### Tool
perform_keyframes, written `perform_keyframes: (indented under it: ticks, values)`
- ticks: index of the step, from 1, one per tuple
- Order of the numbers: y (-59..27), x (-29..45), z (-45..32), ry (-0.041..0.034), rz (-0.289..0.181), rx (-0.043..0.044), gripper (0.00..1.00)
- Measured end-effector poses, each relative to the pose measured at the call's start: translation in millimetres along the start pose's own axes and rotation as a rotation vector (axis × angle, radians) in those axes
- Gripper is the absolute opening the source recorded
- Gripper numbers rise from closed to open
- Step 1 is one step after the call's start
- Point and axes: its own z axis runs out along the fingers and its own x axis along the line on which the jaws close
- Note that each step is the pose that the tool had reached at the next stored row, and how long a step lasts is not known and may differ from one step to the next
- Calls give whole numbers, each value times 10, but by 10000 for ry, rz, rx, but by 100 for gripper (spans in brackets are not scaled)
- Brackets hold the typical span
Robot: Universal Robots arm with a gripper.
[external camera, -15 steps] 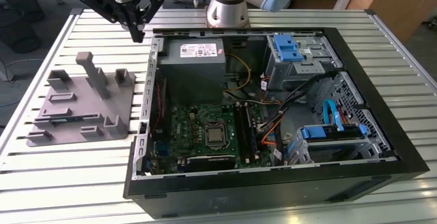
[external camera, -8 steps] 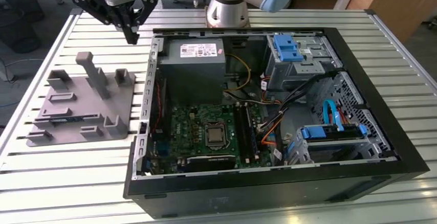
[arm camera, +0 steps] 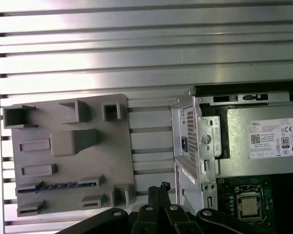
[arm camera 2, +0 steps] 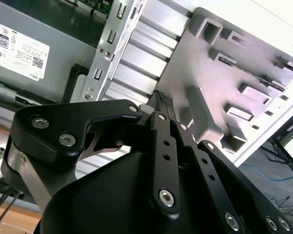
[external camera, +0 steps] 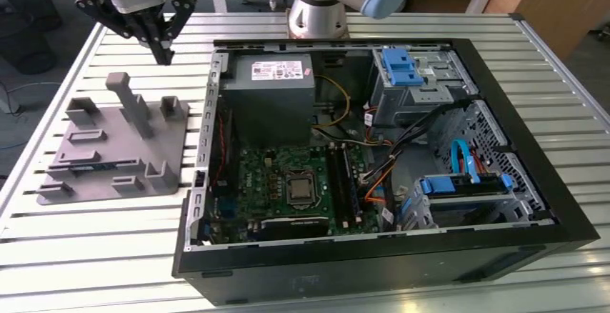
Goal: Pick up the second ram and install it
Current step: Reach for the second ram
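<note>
Claw (external camera: 162,50), black, two-fingered, pinched shut, empty, hangs near grey plastic fixture (external camera: 107,126); blue-green flat memory stick (arm camera: 56,185) slotted edge-up, presumably for gripping.

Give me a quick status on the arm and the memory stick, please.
Gripper shut, empty, high between gray holder and computer case. Memory stick in its holder slot, untouched. Tall post stands near that slot.

Case (external camera: 572,227) lay open-topped, free from above. Inside case: power supply (external camera: 271,91), drive cages (external camera: 419,77) and cable bundle (external camera: 405,145) crowded room beside memory slots (external camera: 345,177). Outside case wall: fixture (external camera: 181,138) close beside, narrow gap of table (external camera: 96,224) between. Tall post (external camera: 131,106) and low blocks (external camera: 157,174) stood round ram (arm camera: 56,185) in fixture. Gripper (external camera: 164,57), fingers together, hung above table near case's power-supply corner.
</note>
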Motion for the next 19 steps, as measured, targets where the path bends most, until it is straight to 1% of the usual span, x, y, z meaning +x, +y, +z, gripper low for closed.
perform_keyframes:
  ticks: [8, 19]
  values:
    - [-17, 201, 40, 0, -1, 0, 10]
    - [-34, 395, 88, 0, 0, 0, 10]
